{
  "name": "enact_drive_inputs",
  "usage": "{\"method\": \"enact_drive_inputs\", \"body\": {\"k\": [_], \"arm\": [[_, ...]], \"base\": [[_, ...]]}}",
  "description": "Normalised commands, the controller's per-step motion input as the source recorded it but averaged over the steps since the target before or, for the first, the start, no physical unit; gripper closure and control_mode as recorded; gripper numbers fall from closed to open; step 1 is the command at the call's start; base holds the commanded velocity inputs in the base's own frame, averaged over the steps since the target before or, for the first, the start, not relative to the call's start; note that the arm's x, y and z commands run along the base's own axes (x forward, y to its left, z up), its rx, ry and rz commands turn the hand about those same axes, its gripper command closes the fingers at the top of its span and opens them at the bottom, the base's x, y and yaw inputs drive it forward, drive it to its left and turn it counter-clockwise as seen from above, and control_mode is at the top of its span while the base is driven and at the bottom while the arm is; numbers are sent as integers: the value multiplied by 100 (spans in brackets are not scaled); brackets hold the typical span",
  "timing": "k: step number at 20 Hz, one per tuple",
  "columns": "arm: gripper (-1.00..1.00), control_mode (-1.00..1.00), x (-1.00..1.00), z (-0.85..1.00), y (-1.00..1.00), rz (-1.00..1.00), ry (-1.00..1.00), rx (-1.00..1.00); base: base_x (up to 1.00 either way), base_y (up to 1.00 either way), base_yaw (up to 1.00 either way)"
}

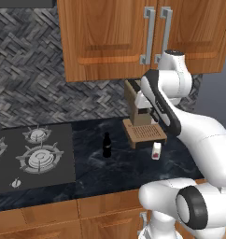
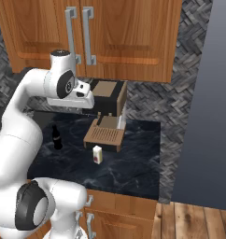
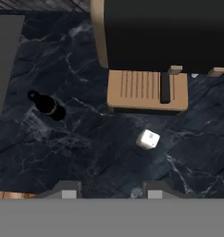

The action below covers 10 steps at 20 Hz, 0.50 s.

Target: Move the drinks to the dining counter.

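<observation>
The dark bottle (image 1: 106,145) (image 2: 56,138) stands upright on the black-topped counter to the right of the hob, and in the hand view the bottle (image 3: 48,106) is seen from above at the left. The white carton (image 1: 156,150) (image 2: 97,154) (image 3: 148,139) stands just in front of the coffee machine's tray. My gripper (image 3: 111,190) hangs high above the counter, looking down. It is open and holds nothing, nearer the carton than the bottle. The dining counter is out of view.
A tan-and-black coffee machine (image 1: 140,119) (image 2: 107,116) (image 3: 155,51) stands at the back of the counter (image 1: 119,172). The gas hob (image 1: 31,156) lies to the left. Wooden wall cabinets (image 1: 110,37) hang overhead, and a tall grey panel (image 2: 208,116) closes the right side.
</observation>
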Motion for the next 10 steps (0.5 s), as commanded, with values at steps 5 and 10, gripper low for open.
{"method": "enact_drive_inputs", "body": {"k": [5,10], "arm": [[-100,-100,-21,0,11,0,-3,0],[-100,-100,-30,-8,30,0,0,0]], "base": [[0,0,0],[0,0,0]]}}
